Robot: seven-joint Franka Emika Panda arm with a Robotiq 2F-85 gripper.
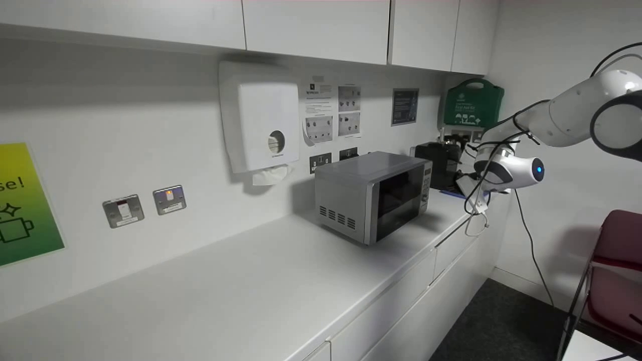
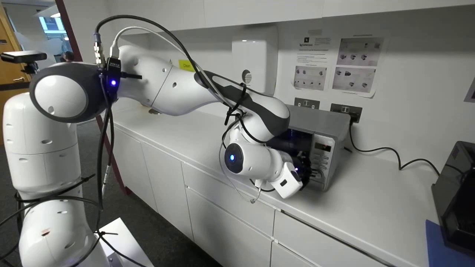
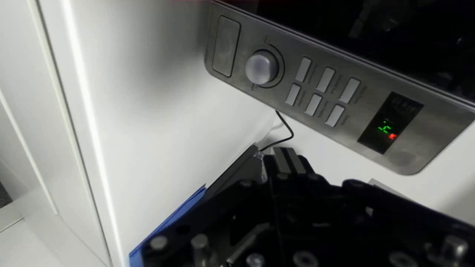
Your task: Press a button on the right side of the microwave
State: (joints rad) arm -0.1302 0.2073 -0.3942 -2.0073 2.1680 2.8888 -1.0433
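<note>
The microwave [image 1: 351,193] is a grey metal box with a dark glass front, standing on the counter. In an exterior view my arm partly covers its front [image 2: 330,128]. In the wrist view its control strip [image 3: 402,163] shows a round knob [image 3: 261,67], two rows of pale buttons [image 3: 326,79], a blank rectangular panel [image 3: 226,46] and a lit display [image 3: 390,123]. My gripper [image 3: 290,160] has its fingertips together with nothing between them. In the wrist view the tips appear below the strip's outer edge, apart from the buttons. In an exterior view the gripper [image 2: 304,171] is in front of the strip.
A black machine [image 1: 435,163] stands farther along the counter; it also shows in an exterior view [image 2: 454,196] with a blue item [image 2: 439,243] beside it. A black cord [image 2: 386,149] runs along the counter. Cabinets [image 1: 321,30] hang above. A paper dispenser [image 1: 263,115] hangs on the wall.
</note>
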